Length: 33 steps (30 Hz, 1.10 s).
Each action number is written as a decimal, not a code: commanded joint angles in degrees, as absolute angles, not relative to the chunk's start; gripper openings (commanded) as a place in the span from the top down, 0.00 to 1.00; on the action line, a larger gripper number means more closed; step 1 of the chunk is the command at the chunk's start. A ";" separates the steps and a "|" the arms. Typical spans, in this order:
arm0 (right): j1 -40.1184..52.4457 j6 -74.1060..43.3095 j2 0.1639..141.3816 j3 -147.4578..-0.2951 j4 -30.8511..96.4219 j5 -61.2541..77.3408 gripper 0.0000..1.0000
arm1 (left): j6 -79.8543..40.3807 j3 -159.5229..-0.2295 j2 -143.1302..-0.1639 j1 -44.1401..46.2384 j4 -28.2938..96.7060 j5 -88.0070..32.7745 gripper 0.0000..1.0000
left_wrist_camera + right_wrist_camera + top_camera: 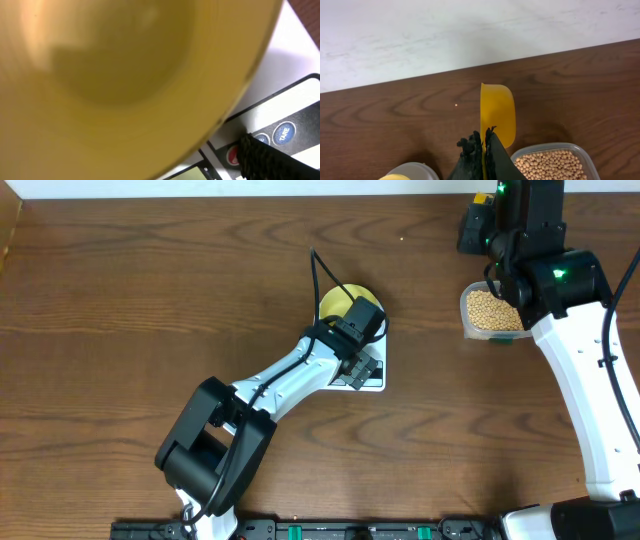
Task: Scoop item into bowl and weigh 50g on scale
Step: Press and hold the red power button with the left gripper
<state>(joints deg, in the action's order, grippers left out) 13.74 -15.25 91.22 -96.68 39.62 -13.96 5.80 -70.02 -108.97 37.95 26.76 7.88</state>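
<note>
Across a brown wooden table (150, 280), two white-and-black robot arms reach in from the near edge. Near the centre lies the white scale (372, 380), and the pale yellow bowl (333, 302) sits on its far end. The left gripper (352, 318) hangs right over the bowl, hiding part of it; its fingers are wide apart. Well to the right, a clear tub (490, 312) holds the tan beans (550, 164). The right gripper (483, 145) is clamped on the handle of a yellow scoop (497, 112), which is turned on edge just beyond the tub and looks empty.

The scooping step seems to be in hand, with no beans visible in the bowl. The next move probably calls for levelling the scoop, dipping it into the tub, then carrying it left. Bare wood lies open between tub and scale, but the table's far edge runs close behind the tub, and the left gripper crowds the bowl's rim
</note>
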 commanded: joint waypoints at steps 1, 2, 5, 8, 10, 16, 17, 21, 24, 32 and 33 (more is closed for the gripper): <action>13.82 -14.94 90.39 -97.47 39.66 -14.66 0.99 | 5.32 -68.69 -109.36 37.80 27.00 9.74 0.02; 13.82 -14.94 90.39 -97.47 39.66 -14.66 0.99 | 5.32 -68.69 -109.36 37.80 27.00 9.72 0.03; 13.82 -14.94 90.39 -97.47 39.66 -14.66 0.99 | 5.32 -68.69 -109.36 37.80 27.05 9.72 0.02; 13.82 -14.94 90.39 -97.47 39.66 -14.66 0.99 | 5.30 -68.69 -109.34 37.80 27.14 9.74 0.02; 13.82 -14.94 90.39 -97.47 39.66 -14.66 0.99 | 5.30 -68.69 -109.34 37.80 27.31 9.74 0.02; 13.82 -14.94 90.39 -97.47 39.66 -14.66 0.99 | 5.30 -68.69 -109.34 37.80 27.97 9.78 0.02; 13.82 -14.94 90.39 -97.47 39.64 -14.66 0.99 | 5.30 -68.69 -109.34 37.80 28.05 9.78 0.02; 13.82 -14.94 90.39 -97.47 39.64 -14.66 0.99 | 5.30 -68.69 -109.34 37.80 28.42 9.78 0.02; 13.82 -14.94 90.39 -97.47 39.64 -14.66 0.99 | 5.30 -68.69 -109.36 37.80 29.10 9.76 0.02; 13.82 -14.92 90.39 -97.47 39.66 -14.66 0.99 | 5.28 -68.66 -109.36 37.80 29.47 9.76 0.03; 13.82 -14.94 90.39 -97.47 39.66 -14.66 0.99 | 5.28 -68.66 -109.36 37.80 29.45 9.76 0.02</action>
<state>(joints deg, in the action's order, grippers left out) 13.74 -15.25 91.22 -96.68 39.62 -13.98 5.78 -70.02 -108.86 37.95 28.51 7.88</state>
